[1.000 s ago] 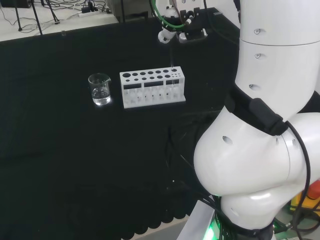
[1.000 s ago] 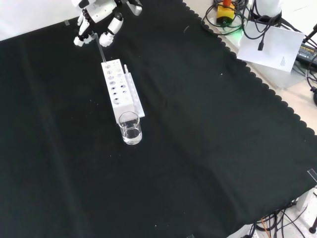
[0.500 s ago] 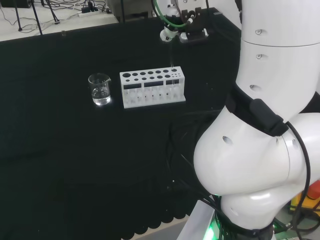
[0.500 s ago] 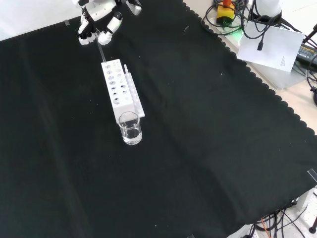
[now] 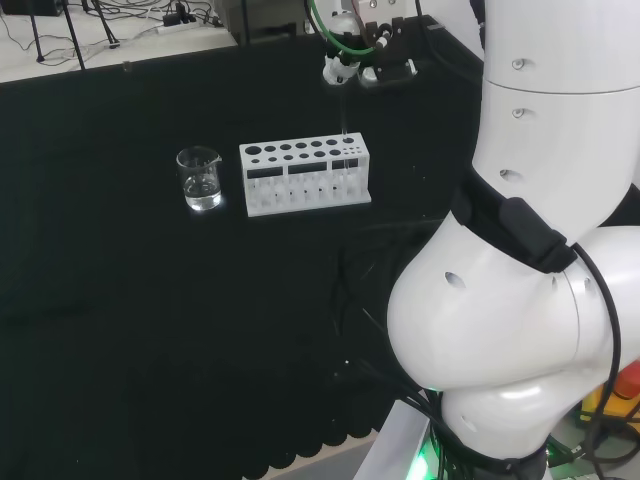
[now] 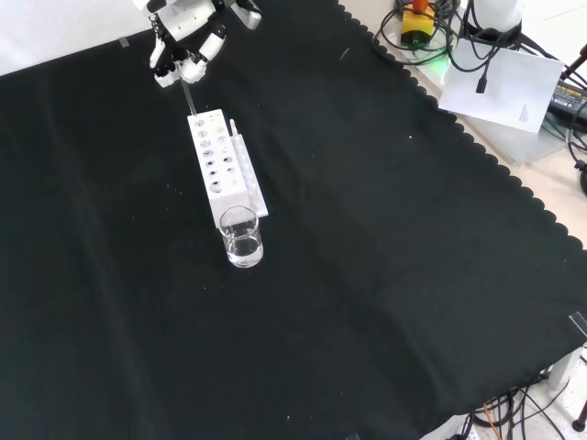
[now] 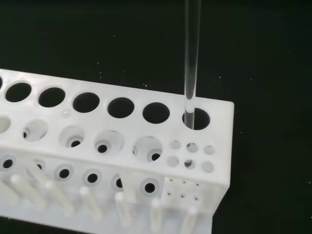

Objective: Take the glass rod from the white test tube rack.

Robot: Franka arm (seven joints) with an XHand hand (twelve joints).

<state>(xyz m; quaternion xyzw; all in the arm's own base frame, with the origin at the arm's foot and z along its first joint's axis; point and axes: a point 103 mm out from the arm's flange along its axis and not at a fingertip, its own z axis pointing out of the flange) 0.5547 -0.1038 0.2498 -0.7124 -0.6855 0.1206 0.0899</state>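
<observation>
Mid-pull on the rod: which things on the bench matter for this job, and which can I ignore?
Part of the job:
glass rod, standing in an end hole
white test tube rack
hand, above the rack's far end in the front view

Just lying about:
beaker, beside the rack's near end

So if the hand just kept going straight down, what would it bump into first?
Most likely the white test tube rack. The hand sits above its end hole, where the glass rod stands, though depth is hard to judge.
</observation>
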